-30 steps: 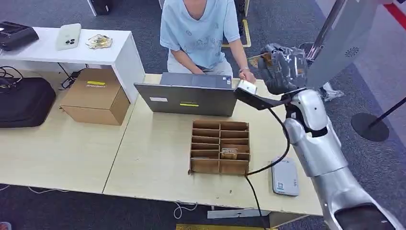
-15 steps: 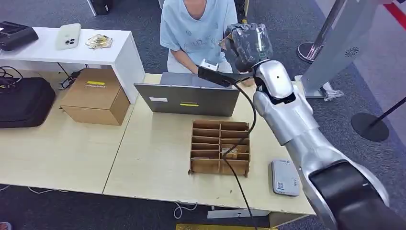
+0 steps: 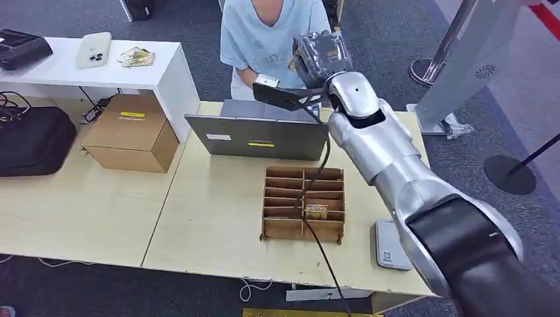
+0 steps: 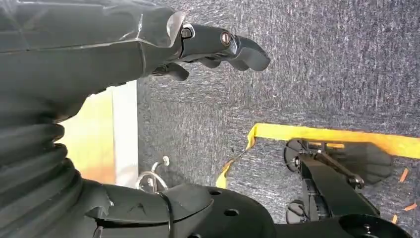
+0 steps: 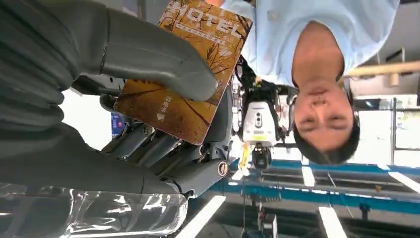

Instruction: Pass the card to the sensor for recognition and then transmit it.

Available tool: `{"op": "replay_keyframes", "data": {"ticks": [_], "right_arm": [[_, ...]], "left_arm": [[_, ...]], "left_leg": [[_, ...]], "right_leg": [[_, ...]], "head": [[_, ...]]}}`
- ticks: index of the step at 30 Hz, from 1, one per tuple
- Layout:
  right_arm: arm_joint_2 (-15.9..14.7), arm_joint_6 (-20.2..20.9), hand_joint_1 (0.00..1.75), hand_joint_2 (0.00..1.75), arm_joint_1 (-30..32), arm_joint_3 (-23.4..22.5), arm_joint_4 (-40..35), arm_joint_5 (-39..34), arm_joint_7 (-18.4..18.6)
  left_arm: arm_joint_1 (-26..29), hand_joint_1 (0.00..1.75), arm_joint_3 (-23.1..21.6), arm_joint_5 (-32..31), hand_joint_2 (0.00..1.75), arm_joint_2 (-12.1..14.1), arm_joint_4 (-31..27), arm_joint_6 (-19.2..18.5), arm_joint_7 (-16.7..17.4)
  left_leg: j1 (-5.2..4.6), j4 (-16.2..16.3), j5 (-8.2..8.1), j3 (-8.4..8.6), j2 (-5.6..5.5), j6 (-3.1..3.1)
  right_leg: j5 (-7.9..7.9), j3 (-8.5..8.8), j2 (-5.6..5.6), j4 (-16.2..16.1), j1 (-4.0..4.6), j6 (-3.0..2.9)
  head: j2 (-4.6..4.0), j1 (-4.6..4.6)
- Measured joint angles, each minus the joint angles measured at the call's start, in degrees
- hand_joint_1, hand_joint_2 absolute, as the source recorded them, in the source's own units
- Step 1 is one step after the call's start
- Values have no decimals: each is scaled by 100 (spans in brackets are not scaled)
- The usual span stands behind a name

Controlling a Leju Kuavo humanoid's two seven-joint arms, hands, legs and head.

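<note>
My right hand (image 3: 320,58) is raised beyond the far edge of the table, in front of the seated person (image 3: 267,39). It pinches a brown card (image 5: 210,34) printed "HOTEL" between thumb (image 5: 158,62) and fingers; in the right wrist view the card stands out toward the person. A brown edge of the card (image 3: 292,63) shows beside the hand in the head view. The grey card sensor (image 3: 388,249) lies flat on the table near its front right edge, partly behind my right arm. My left hand (image 4: 213,47) hangs over dark carpet, fingers loosely bent, holding nothing.
A cardboard divider box (image 3: 304,201) with another card (image 3: 316,209) in one slot sits mid-table. A grey laptop (image 3: 261,135) stands at the far edge before the person. A black cable (image 3: 317,218) runs across the box. A brown carton (image 3: 129,132) stands at the left.
My right arm has swung from above the table's far right corner to the left and away, carrying the card in front of the person. Nothing on the table has moved.
</note>
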Motion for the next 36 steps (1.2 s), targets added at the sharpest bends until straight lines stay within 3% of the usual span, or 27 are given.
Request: {"op": "replay_keyframes", "data": {"ticks": [19, 21, 36], "right_arm": [[105, 66, 175, 175, -156, 129, 434, 306, 108], [158, 243, 175, 175, -171, 158, 576, 308, 156], [238, 372, 175, 175, -191, 339, 856, 680, 282]], "left_arm": [[-12, 0, 0, -20, 175, 2, 0, -13, 57], [-12, 0, 0, -37, 175, 9, 0, -13, 70], [-10, 0, 0, -41, 175, 9, 0, -13, 81]], "left_leg": [[0, 0, 0, 1, 0, 0], [0, 0, 0, 1, 0, 0], [0, 1, 0, 2, 0, 0]], "right_leg": [[0, 0, 0, 0, 0, 0], [0, 0, 0, 0, 0, 0], [0, 0, 1, -1, 0, 0]], "head": [[0, -2], [0, -2], [0, -2]]}}
